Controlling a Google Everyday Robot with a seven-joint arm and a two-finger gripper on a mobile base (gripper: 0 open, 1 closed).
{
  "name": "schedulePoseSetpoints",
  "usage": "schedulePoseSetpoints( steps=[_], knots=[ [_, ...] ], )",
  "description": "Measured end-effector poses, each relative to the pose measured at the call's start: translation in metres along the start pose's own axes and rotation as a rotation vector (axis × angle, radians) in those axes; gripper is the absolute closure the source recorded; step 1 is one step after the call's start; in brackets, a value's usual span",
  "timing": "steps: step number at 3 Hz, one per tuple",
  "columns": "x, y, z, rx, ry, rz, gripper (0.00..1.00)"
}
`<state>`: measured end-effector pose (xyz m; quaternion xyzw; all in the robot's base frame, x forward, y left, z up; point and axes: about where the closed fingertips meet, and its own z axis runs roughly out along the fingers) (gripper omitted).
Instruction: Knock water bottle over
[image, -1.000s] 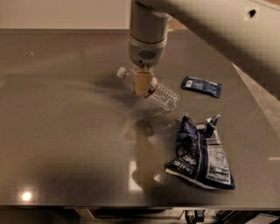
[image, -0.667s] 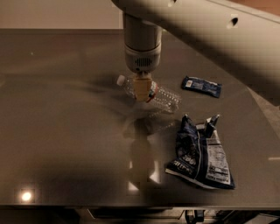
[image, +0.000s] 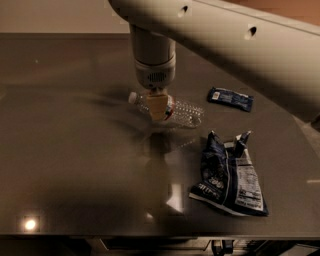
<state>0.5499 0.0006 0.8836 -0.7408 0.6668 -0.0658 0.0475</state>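
Over the flat-lying water bottle (image: 187, 114) (cap leftward), the tool (image: 160, 114).

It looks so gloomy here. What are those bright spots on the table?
Camera view: dim, warm light; the glossy table shows a small glare spot at front left and a paler patch mid-front; the gripper, over the lying water bottle, throws a dark streak toward the front.

Cream end effector (image: 159, 107) at clear ribbed, white-capped water bottle (image: 186, 113); navy bag (image: 226, 176)
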Motion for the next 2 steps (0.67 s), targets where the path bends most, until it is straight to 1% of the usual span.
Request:
schedulePoseSetpoints(
  steps=[1,2],
  knots=[
    [-0.0014,-0.0018,0.0001,0.009,-0.006,0.000,0.00],
    [-0.0015,-0.0018,0.0001,0.009,-0.006,0.000,0.00]
  ],
)
